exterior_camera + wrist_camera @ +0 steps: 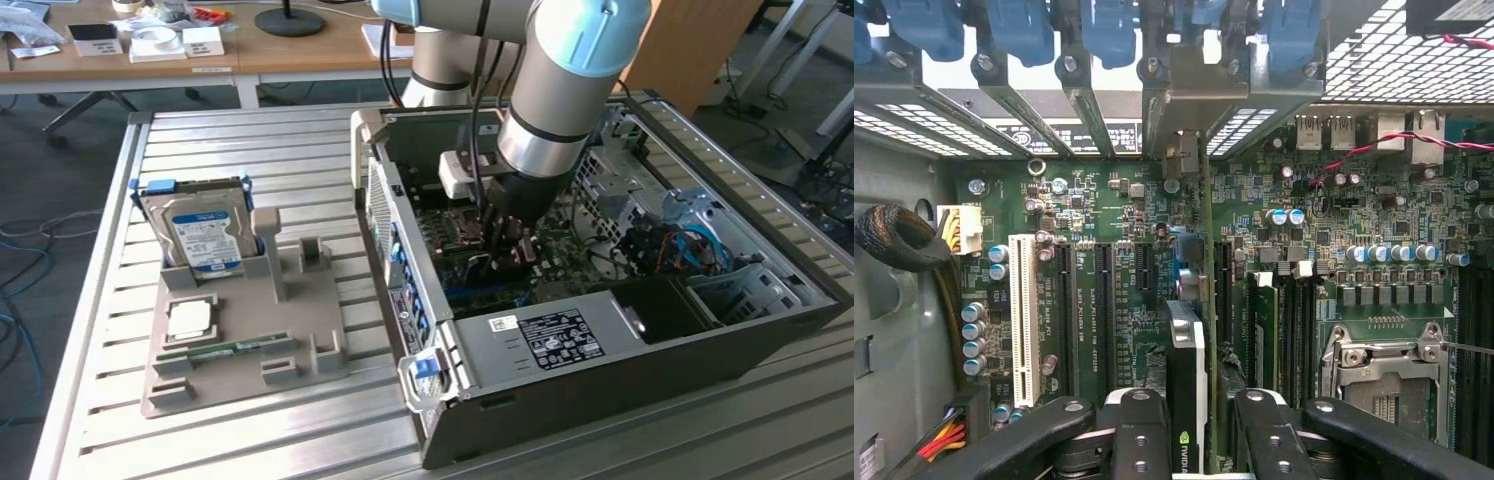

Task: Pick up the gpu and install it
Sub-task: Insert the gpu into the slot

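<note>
Claw [1189, 420] pinching gpu [1194, 330] on edge, inside the PC case [561, 400] over the motherboard [1104, 210], card's bracket end at rear slot wall; tight room either side.

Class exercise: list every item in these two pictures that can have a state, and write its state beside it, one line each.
gpu: held on edge between the gripper's fingers, over the motherboard's slots.
gripper: shut on the gpu, inside the computer case.
computer case: lying on its side, panel off, open.
hard drive: standing upright in the grey holder.
memory stick: standing on its long edge in the holder.
</note>
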`<state>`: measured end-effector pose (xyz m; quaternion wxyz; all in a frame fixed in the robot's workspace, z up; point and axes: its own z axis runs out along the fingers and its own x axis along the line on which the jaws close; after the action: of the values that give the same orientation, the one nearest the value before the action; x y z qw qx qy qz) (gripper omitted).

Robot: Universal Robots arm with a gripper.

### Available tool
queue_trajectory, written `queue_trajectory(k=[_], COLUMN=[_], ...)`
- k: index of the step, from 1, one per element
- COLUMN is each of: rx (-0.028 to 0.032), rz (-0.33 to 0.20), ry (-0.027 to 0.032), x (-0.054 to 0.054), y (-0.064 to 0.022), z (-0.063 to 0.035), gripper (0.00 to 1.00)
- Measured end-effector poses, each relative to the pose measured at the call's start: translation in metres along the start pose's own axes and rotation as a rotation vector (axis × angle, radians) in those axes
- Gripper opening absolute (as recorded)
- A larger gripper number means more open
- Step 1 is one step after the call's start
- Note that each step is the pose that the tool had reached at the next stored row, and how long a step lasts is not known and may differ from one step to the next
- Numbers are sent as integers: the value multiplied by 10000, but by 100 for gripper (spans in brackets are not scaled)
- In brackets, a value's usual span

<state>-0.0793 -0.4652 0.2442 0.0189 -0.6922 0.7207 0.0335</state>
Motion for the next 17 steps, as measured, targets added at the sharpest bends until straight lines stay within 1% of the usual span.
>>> queue_trajectory(k=[9,10,12,17], rx=[0,-2,-1,0], rz=[0,0,0,-1], ry=[0,9,5,0], x=[0,1,1,0], y=[0,0,0,0], z=[0,-2,-2,0], gripper=[31,31,28,28])
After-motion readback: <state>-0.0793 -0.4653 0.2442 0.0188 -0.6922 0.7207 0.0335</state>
